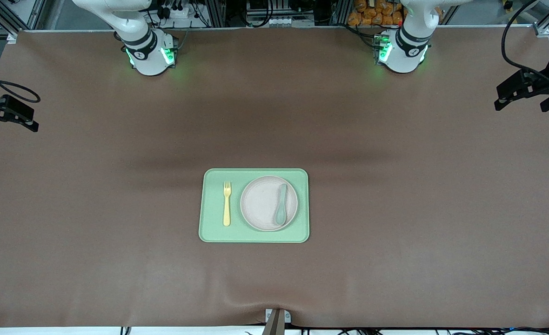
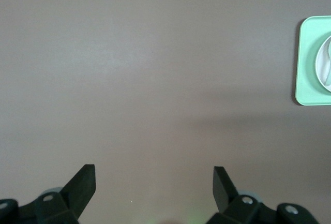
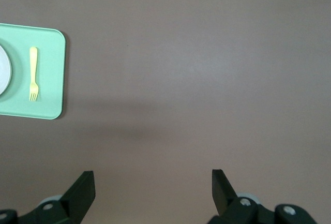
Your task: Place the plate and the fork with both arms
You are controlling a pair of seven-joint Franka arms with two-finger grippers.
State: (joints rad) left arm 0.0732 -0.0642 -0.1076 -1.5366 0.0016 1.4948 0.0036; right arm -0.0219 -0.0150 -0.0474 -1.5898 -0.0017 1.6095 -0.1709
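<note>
The round pale plate (image 1: 260, 204) lies on the light green tray (image 1: 209, 232) in the middle of the table. A grey-green spoon (image 1: 281, 204) rests on the plate. The pale yellow fork (image 1: 227, 203) lies on the tray beside the plate, toward the right arm's end. My left gripper (image 2: 154, 175) is open and empty over bare table toward the left arm's end; its black hand shows at the front view's edge (image 1: 518, 90). My right gripper (image 3: 152, 180) is open and empty over bare table toward the right arm's end, also at that view's edge (image 1: 11, 114).
The whole table top is smooth and brown. The right wrist view shows the tray (image 3: 49, 69) with the fork (image 3: 33, 74). The left wrist view shows a corner of the tray (image 2: 307, 63) and the plate's rim (image 2: 323, 63). The arm bases (image 1: 151, 58) stand along the table's farthest edge.
</note>
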